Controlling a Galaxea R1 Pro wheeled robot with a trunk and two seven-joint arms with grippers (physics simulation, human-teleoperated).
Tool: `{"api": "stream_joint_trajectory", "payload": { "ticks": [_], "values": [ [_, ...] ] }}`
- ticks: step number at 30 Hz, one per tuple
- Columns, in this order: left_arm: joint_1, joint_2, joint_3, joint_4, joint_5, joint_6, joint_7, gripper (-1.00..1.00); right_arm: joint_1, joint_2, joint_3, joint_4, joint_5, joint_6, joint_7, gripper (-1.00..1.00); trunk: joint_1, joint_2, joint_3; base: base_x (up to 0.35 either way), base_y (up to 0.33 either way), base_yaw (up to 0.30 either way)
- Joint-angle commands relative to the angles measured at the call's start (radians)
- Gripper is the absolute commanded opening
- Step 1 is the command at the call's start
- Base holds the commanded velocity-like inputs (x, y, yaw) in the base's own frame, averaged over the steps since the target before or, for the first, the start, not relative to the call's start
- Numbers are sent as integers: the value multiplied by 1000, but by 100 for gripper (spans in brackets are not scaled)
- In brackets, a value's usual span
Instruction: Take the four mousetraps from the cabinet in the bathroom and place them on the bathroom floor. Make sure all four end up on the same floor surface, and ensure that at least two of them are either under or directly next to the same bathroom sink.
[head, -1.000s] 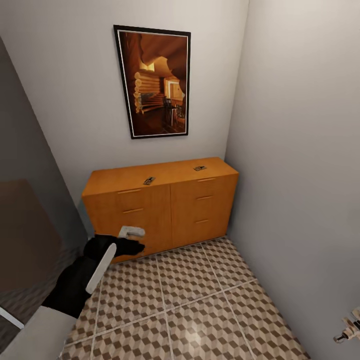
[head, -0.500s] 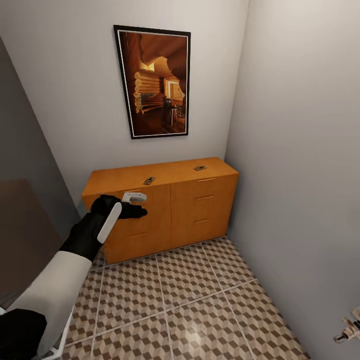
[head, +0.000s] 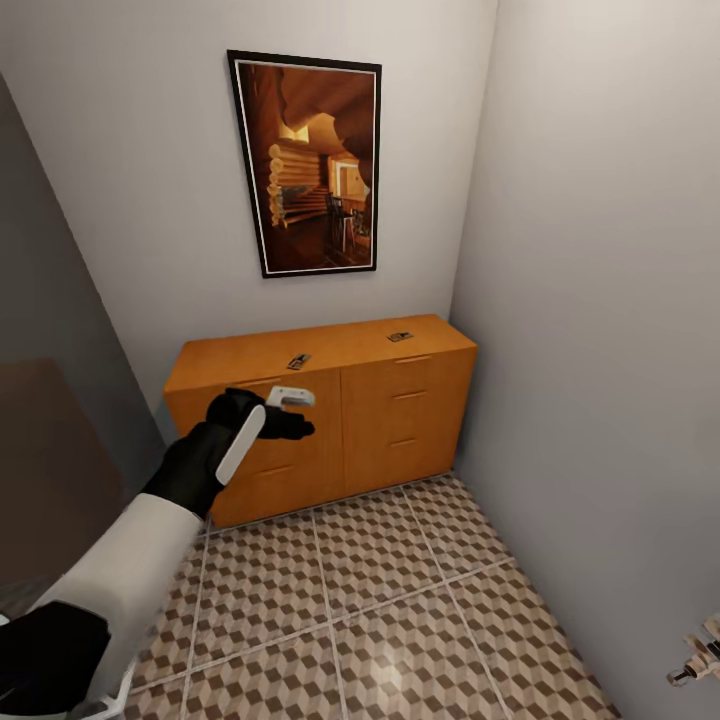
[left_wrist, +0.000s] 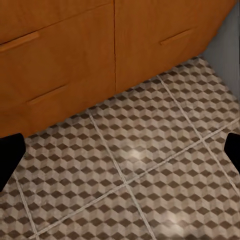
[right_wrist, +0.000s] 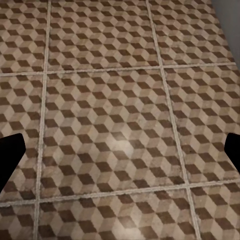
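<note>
Jaws apart, left gripper (head: 292, 412) raised before cabinet (head: 320, 420)

Framed picture (head: 308, 163) — dark frame, orange-brown interior scene — hangs on the grey wall above and beyond the left gripper. Small metal fitting (head: 700, 655) at the right wall, well apart.

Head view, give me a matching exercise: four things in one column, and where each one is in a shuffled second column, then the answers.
Things:
1. mousetraps
2. framed picture
3. left gripper
4. bathroom floor

Places:
A. hanging on the wall above the cabinet
B. raised in front of the cabinet's left drawers
C. lying on the cabinet's top
D. tiled in a cube pattern, below the cabinet front

Pairs: 1-C, 2-A, 3-B, 4-D
</note>
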Motion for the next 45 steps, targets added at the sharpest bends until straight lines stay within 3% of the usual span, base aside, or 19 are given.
{"api": "stream_joint_trajectory", "payload": {
  "ticks": [1, 5, 6, 12, 13, 18, 19, 22, 24, 29, 34, 37, 45],
  "values": [
    [-1, 9, -11, -10, 10, 3, -5, 100, -1, 0, 1, 0, 0, -3, 2, 100, 0, -1, -1, 0, 0, 0],
    [-1, 42, -29, -45, 11, 3, -104, 100, -1, 0, 1, 0, 0, -2, 2, 100, 0, -1, -1, 0, 0, 0],
    [-1, 67, -34, -60, 11, 2, -175, 100, -1, 0, 1, 0, 0, -2, 2, 100, 0, -1, -1, 0, 0, 0],
    [-1, 162, -42, -126, 9, -1, -428, 100, -1, 0, 1, 0, 0, -1, 2, 100, 0, -1, -1, 0, 0, 0],
    [-1, 198, -43, -154, 6, -3, -506, 100, -1, 0, 1, 0, -1, -1, 2, 100, 0, -1, -1, 0, 0, 0],
    [-1, 281, -44, -212, -4, -4, -647, 100, 0, 0, 1, 0, 0, -1, 2, 100, 0, -1, -1, 0, 0, 0],
    [-1, 310, -45, -233, -6, -4, -693, 100, -1, 0, 1, 0, 0, -1, 2, 100, 0, -1, -1, 0, 0, 0],
    [-1, 352, -55, -270, -8, -5, -762, 100, 0, 0, 1, 0, 0, -1, 2, 100, 0, -1, -1, 0, 0, 0],
    [-1, 395, -87, -307, -13, -7, -831, 100, -1, 0, 1, 0, -1, -1, 2, 100, 0, -1, -1, 0, 0, 0],
    [-1, 463, -169, -366, -22, -12, -945, 100, 0, 0, 1, 0, -1, -1, 2, 100, 0, -1, -1, 0, 0, 0],
    [-1, 500, -230, -393, -68, -18, -1002, 100, 0, 0, 1, 0, -1, -1, 2, 100, 0, -1, -1, 0, 0, 0],
    [-1, 514, -254, -405, -141, -19, -1035, 100, 0, 0, 1, 0, -1, -1, 2, 100, 0, -1, -1, 0, 0, 0],
    [-1, 516, -260, -414, -175, -22, -1107, 100, 0, 0, 1, 0, -1, -2, 2, 100, 0, -1, -1, 9, 0, 0]
  ]
}}
